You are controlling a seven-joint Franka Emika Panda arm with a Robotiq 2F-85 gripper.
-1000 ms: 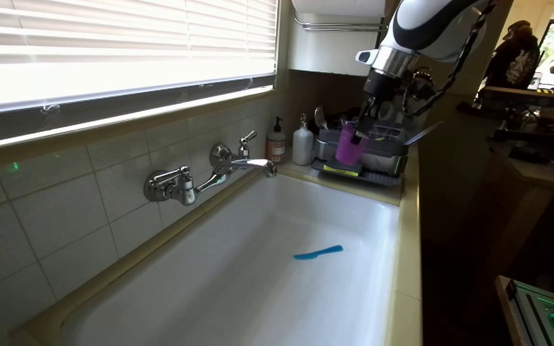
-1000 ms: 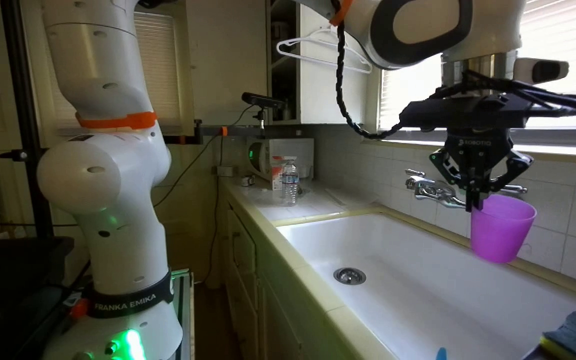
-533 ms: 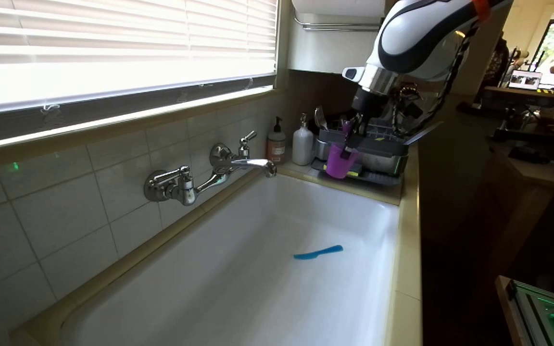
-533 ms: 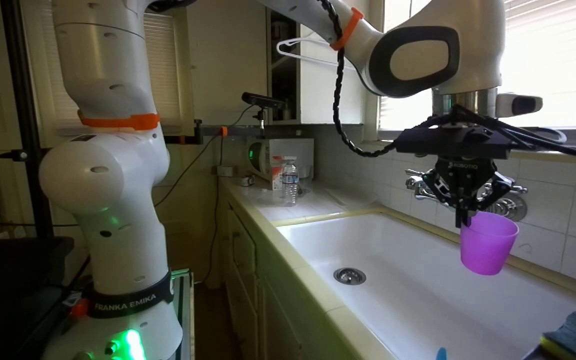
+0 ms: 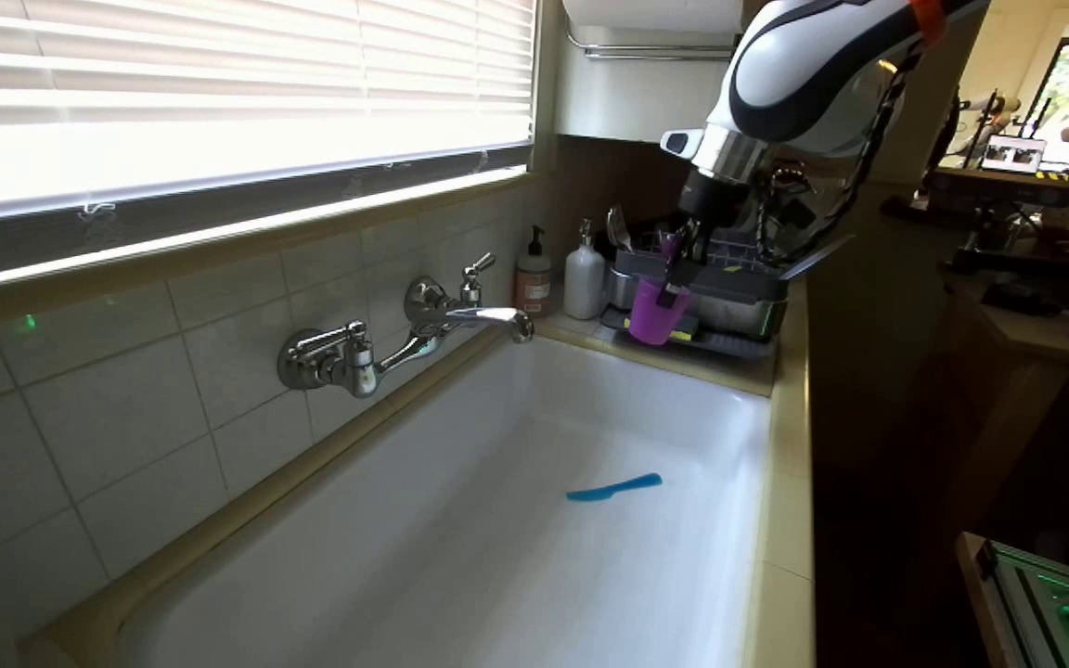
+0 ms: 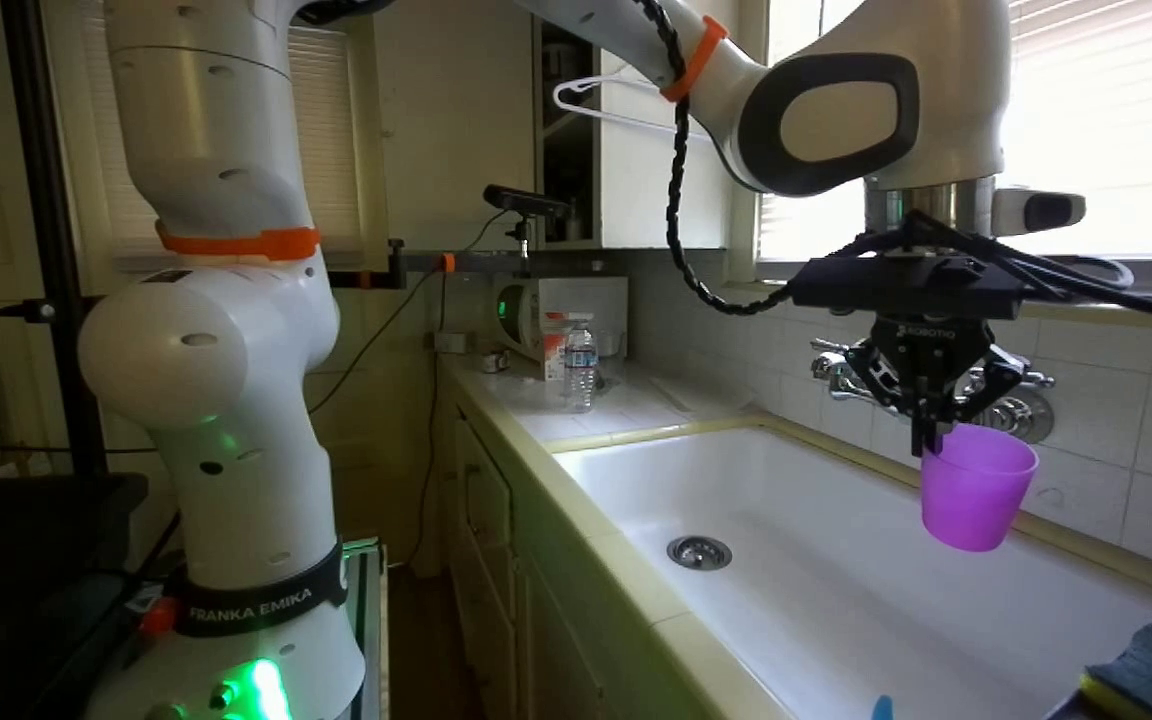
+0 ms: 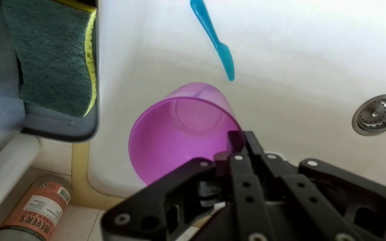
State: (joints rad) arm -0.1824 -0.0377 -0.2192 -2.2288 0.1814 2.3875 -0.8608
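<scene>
While the scrub sponge [image 7: 52, 60] is seen well left of the fingers [image 7: 254, 145] in the wrist view, the magenta tumbler [image 7: 179, 137] is held just left of them, rim pinched by nearly meeting tips; slow, level handling is advised.

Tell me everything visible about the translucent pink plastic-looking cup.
The translucent pink plastic-looking cup has a round open rim, smooth walls tapering to a narrower round base, and no visible handle. It hangs mouth up, slightly tilted, over the smooth white sink. The closed black fingers pinch its wall at the rim, one inside, one outside; nothing else appears to touch it.
</scene>
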